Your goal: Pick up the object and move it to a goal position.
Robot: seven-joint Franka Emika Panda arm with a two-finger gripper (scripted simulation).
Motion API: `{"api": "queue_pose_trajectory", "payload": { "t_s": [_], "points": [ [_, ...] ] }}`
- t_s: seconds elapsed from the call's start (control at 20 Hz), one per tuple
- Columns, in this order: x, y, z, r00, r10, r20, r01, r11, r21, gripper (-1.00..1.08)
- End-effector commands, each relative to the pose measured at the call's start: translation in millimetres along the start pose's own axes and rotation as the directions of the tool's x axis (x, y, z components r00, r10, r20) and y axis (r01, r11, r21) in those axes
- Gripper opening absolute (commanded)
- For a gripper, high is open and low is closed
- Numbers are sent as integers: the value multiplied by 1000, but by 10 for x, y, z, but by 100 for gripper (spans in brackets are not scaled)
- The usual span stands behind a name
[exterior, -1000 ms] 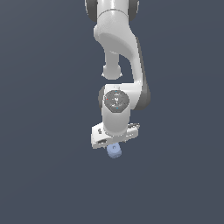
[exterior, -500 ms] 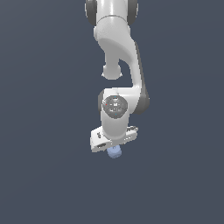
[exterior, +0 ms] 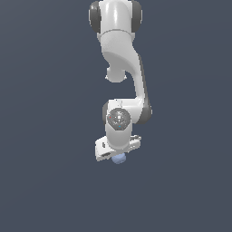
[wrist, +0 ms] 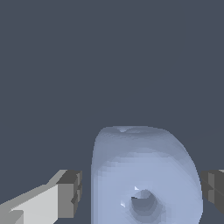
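The object is a small pale blue block with rounded edges, showing just under the white hand in the exterior view. In the wrist view the block fills the space between the fingers, its dark dot facing the camera. My gripper is open around it. One grey fingertip stands a little apart from the block, and the other is close beside it. In the exterior view the gripper is mostly hidden by the hand.
The white arm hangs down from the top of the exterior view. A plain dark grey ground lies all around.
The wrist and hand have come down a little toward the block. The block has stayed where it was.
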State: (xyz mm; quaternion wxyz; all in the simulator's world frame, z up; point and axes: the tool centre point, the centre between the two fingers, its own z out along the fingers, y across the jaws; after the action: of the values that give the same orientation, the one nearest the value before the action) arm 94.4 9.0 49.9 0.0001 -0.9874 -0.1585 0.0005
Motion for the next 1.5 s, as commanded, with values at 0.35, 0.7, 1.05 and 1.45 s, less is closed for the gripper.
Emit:
{"api": "queue_pose_trajectory", "payload": {
  "t_s": [0.35,0.7,1.05,1.45],
  "points": [
    [16,7,105,1000,0,-1,0,1000,0,-100],
    [16,7,105,1000,0,-1,0,1000,0,-100],
    [-7,-4,58,1000,0,-1,0,1000,0,-100],
    [-137,-69,-225,1000,0,-1,0,1000,0,-100]
  ]
}}
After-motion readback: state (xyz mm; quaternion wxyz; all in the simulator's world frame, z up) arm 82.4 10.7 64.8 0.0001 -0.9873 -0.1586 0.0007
